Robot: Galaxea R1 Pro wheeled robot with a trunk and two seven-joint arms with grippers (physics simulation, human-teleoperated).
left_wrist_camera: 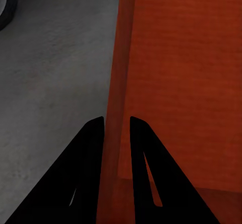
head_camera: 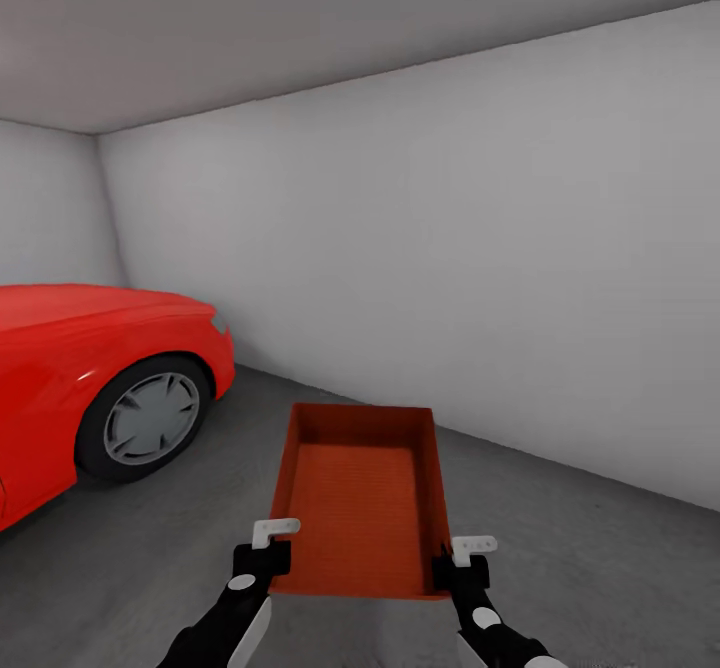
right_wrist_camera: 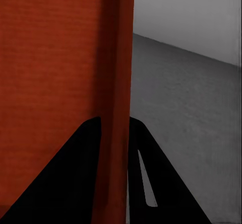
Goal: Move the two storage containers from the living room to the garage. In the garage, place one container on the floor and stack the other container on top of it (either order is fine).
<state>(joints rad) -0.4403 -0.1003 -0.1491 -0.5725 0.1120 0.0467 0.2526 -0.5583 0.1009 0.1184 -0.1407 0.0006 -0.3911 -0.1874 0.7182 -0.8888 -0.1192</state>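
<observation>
I am in the garage, holding one red-orange storage container [head_camera: 360,493] in front of me above the dark grey concrete floor [head_camera: 600,548]. The bin is empty and open-topped. My left gripper [head_camera: 268,558] is shut on its left wall near the close corner. My right gripper [head_camera: 462,570] is shut on its right wall. In the left wrist view the two black fingers [left_wrist_camera: 85,173] straddle the container wall [left_wrist_camera: 118,83]. The right wrist view shows the same pinch, with the gripper [right_wrist_camera: 115,128] on the container wall [right_wrist_camera: 118,58].
A red car [head_camera: 90,368] stands at the left, its front wheel [head_camera: 150,418] close to my left side. A plain white wall [head_camera: 450,248] runs ahead and to the right. Bare concrete lies ahead of and to the right of the bin.
</observation>
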